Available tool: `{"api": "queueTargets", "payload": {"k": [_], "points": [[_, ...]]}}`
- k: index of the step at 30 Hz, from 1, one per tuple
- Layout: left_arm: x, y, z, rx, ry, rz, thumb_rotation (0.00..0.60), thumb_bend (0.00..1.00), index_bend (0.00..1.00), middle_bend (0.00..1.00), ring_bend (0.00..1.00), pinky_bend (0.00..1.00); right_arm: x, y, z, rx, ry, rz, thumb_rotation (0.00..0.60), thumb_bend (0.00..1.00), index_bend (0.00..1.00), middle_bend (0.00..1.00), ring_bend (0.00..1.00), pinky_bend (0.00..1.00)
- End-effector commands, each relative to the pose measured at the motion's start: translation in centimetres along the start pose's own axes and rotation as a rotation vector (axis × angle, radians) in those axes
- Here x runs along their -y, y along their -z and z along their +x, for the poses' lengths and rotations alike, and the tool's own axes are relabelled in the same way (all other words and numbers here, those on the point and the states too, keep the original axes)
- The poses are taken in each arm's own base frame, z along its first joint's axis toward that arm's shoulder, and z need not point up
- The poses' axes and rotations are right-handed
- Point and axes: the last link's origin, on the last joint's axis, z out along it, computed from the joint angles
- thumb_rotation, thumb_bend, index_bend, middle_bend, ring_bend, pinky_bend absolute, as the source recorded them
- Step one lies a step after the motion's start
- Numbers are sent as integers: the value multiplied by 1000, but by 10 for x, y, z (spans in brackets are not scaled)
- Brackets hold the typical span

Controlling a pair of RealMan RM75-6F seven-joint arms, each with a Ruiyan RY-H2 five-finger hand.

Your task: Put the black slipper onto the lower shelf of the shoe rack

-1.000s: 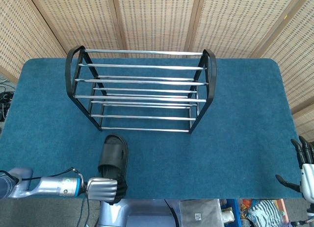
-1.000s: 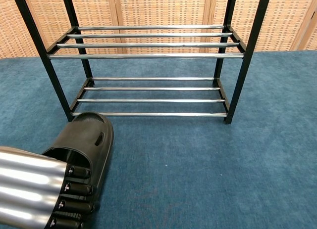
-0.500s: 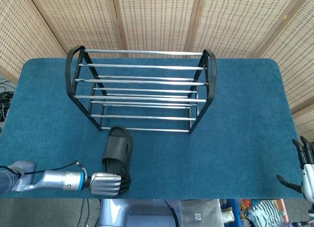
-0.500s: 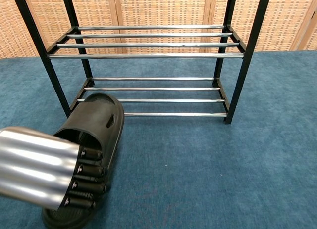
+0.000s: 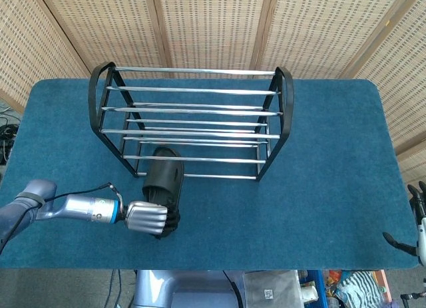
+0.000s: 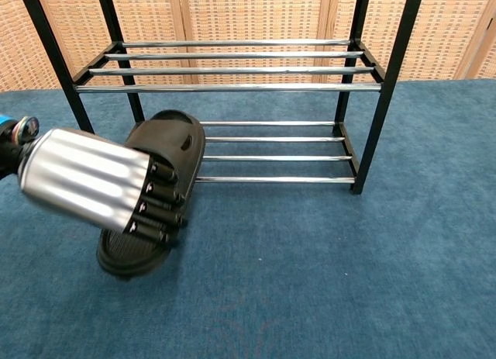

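Note:
The black slipper (image 5: 164, 181) (image 6: 172, 146) is lifted, toe pointing into the left part of the shoe rack (image 5: 193, 118) (image 6: 240, 88), its front half over the lower shelf's chrome bars (image 6: 271, 157). My left hand (image 5: 148, 218) (image 6: 101, 187) grips the slipper's heel end, fingers curled around its edge. The heel hangs above the blue carpet in front of the rack. My right hand (image 5: 418, 235) shows only at the lower right edge of the head view, far from the rack, fingers spread and holding nothing.
The rack stands at the back middle of the blue carpeted table (image 5: 333, 188), with woven screens (image 5: 213, 28) behind it. The rack's black side frames (image 6: 380, 103) flank the shelves. The upper shelf (image 6: 232, 64) carries nothing.
My left hand has carried the slipper forward and up from the table's front edge, so its toe now reaches over the lower shelf's bars. The right hand has shifted slightly sideways.

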Motion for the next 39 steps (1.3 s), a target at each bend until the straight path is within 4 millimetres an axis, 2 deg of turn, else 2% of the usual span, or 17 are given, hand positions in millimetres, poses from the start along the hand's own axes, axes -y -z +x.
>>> {"api": "queueTargets", "payload": {"k": [1,8,20,25,28,29,30,31,33,35,36,39], "points": [[21,-1,-10,3,22,28,600,133,635,524,454,423,-1,-5,-2,-3,5,-18,600,0,0,0,0,0],[48,-5,-25,41,26,70,600,133,635,522,453,423,-6,-10,-4,-9,19,-62,600,0,0,0,0,0],[59,-9,-43,117,37,106,600,133,635,510,453,423,-10,-15,-6,-8,32,-98,600,0,0,0,0,0],[56,-10,-47,134,34,103,600,133,635,498,453,423,-10,-15,-6,-7,36,-104,600,0,0,0,0,0],[57,-9,-50,151,21,105,600,133,629,426,400,413,-10,-15,-7,-5,36,-106,600,0,0,0,0,0],[58,-8,-51,160,18,108,600,133,597,352,334,391,-11,-16,-7,-5,36,-108,600,0,0,0,0,0],[58,-7,-52,165,16,109,600,133,524,246,241,352,-11,-16,-6,-5,36,-109,600,0,0,0,0,0],[59,-6,-53,178,8,110,600,133,472,185,188,327,-11,-16,-6,-6,36,-110,600,0,0,0,0,0],[59,-6,-54,185,3,113,600,133,239,22,30,233,-11,-16,-6,-7,35,-111,600,0,0,0,0,0],[58,-6,-54,178,0,121,600,133,126,0,0,184,-11,-16,-6,-4,33,-110,600,0,0,0,0,0],[57,-6,-53,172,1,122,600,133,100,0,0,167,-11,-16,-6,-2,32,-111,600,0,0,0,0,0],[56,-6,-53,171,-12,114,600,133,95,0,0,144,-12,-16,-7,2,31,-112,600,0,0,0,0,0]]}}
